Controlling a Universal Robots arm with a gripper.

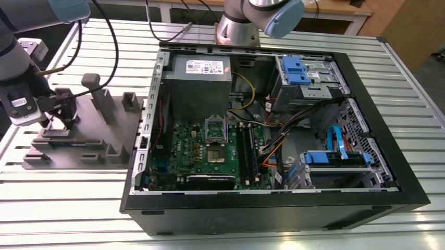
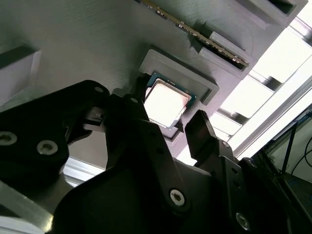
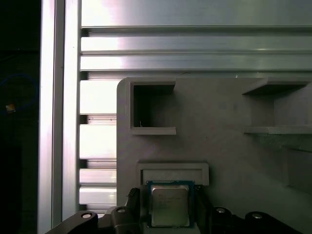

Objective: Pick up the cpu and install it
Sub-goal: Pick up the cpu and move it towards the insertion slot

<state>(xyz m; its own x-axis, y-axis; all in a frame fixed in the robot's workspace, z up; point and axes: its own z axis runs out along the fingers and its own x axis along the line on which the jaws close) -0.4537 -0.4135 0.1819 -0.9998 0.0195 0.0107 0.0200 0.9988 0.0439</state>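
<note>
The hand (image 2: 165,113) sits low over the cpu (image 3: 169,205) in the grey holder's (image 3: 219,146) recess, though whether it grips it cannot be told.

Slatted aluminium tabletop (image 1: 417,104), pale wooden desk (image 1: 334,8) and brown wooden panel (image 1: 410,26) beyond it.

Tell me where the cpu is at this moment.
In both wrist views the cpu lies in a recess of the grey fixture, right at the hand; the fixture stands on the exterior view's left, beside the computer case.
</note>
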